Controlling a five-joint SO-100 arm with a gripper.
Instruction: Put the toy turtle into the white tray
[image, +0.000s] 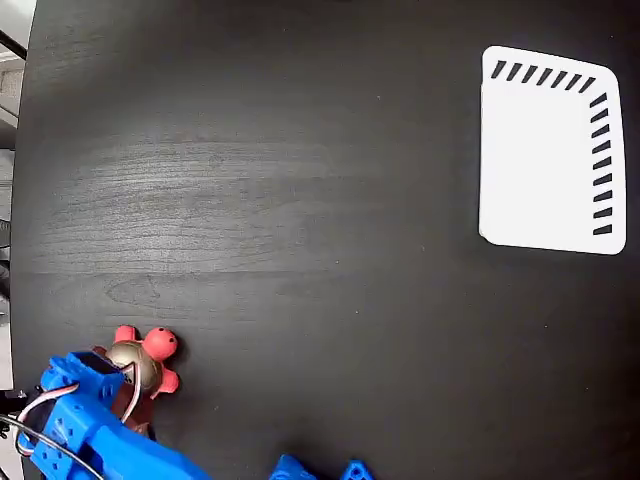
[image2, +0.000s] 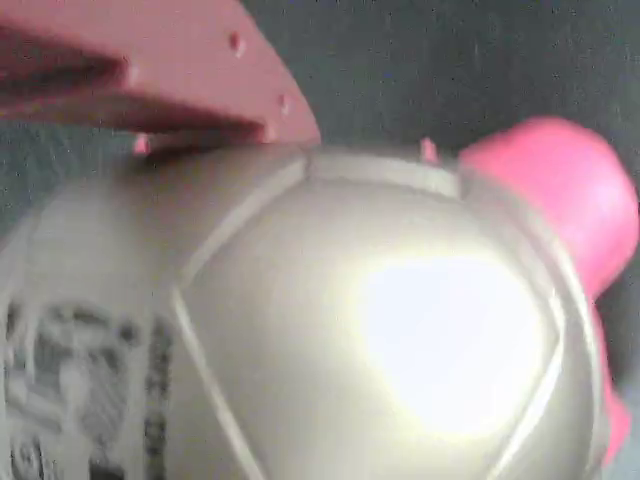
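Fixed view: the blue arm's gripper sits over the toy turtle at the table's 8 o'clock corner. Jaw opening and grasp: cannot tell. The white tray lies well apart at 2 o'clock.

turtle blurred, cropped, sticker unreadable

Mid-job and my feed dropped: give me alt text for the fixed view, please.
Overhead view of a dark wood-grain table: at lower left the blue arm's gripper sits over the toy turtle, whose pink-red head pokes out. The white tray lies empty at upper right, far across the table from the turtle.
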